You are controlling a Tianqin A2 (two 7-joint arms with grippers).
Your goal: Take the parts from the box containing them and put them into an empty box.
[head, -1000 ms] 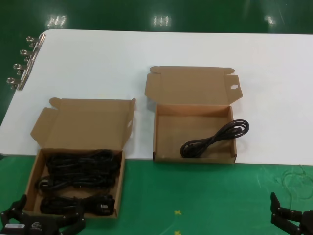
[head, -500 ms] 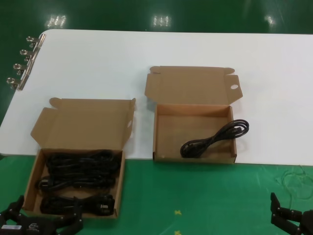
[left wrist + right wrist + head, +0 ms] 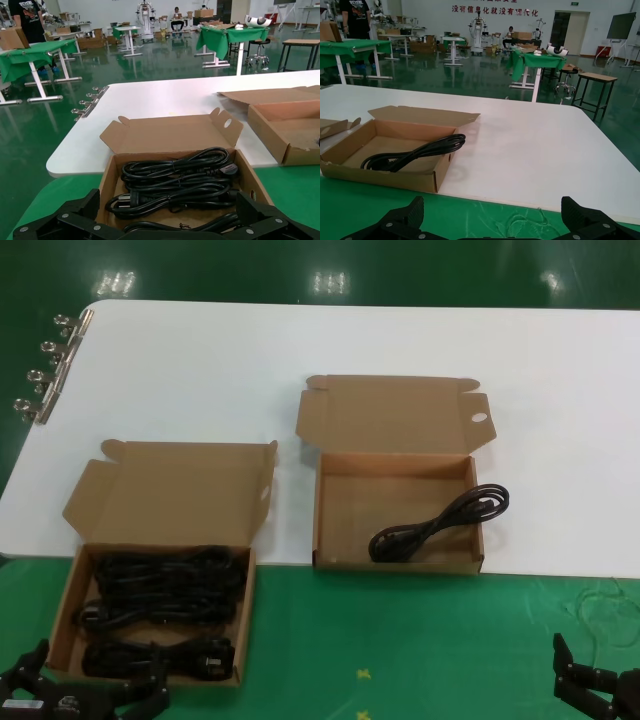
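Two shallow brown cardboard mailer boxes are seen lying open at the near edge of a white tabletop [image 3: 400, 335], which gives way to a green surface [image 3: 400, 640] in the foreground. The box with slanted lid wings [image 3: 70, 600], on the robot's left, overhangs the tabletop edge onto the green surface and is filled with black power cords [image 3: 165, 590], each coiled in a long slim bundle and laid side by side; a chunky plug end [image 3: 227, 169] is visible in the left wrist view. The box with the punched ear tab [image 3: 395, 558], set apart to the right, is shown with its lid folded back and one power cord [image 3: 440, 522] lying diagonally inside, its upper loop draped over the right wall.

The left end effector [image 3: 85, 702] is held low at the front edge of the head view, just in front of the full box, with its fingers [image 3: 75, 220] spread wide apart and nothing between them. The right end effector [image 3: 600, 690] is parked at the lower right corner over the green surface (well apart from both boxes), its fingers [image 3: 400, 220] likewise spread apart and empty. A row of metal binder clips [image 3: 45, 370] is seen along the tabletop's far left edge.
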